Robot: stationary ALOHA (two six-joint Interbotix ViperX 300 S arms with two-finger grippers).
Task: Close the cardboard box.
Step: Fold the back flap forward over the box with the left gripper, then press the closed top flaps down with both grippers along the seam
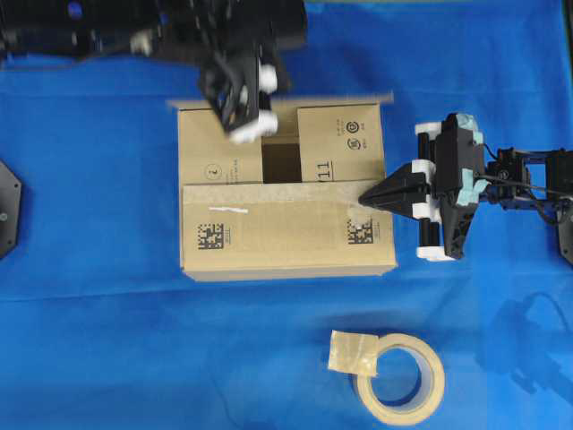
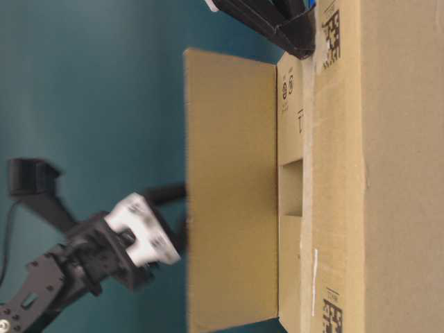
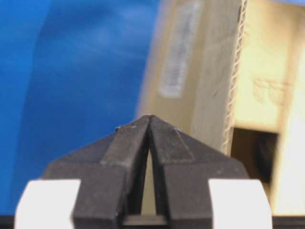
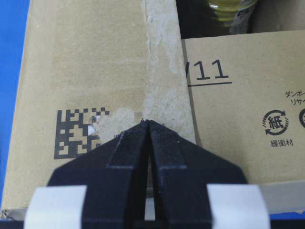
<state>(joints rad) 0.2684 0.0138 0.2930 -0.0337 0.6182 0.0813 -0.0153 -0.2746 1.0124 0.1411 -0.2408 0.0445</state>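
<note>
Right gripper, tips pressed together, rests on box's near flap at mid-right, likely pinning it flat. Left gripper, also pinched shut w/ nothing between, sits behind the upright far flap at top center, prob. to push it down.

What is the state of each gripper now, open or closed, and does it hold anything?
Left gripper: closed, holding nothing, beside the upright flap.
Right gripper: closed, holding nothing, tip on the folded flap of the box.

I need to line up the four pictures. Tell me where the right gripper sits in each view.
Overhead: right gripper at the box's right edge, tips shut on the near flap by the QR code.
Table-level: top, tips beside the same code.
Left wrist: not in view.
Right wrist: bottom centre.
Shared landmark: that QR code.
</note>
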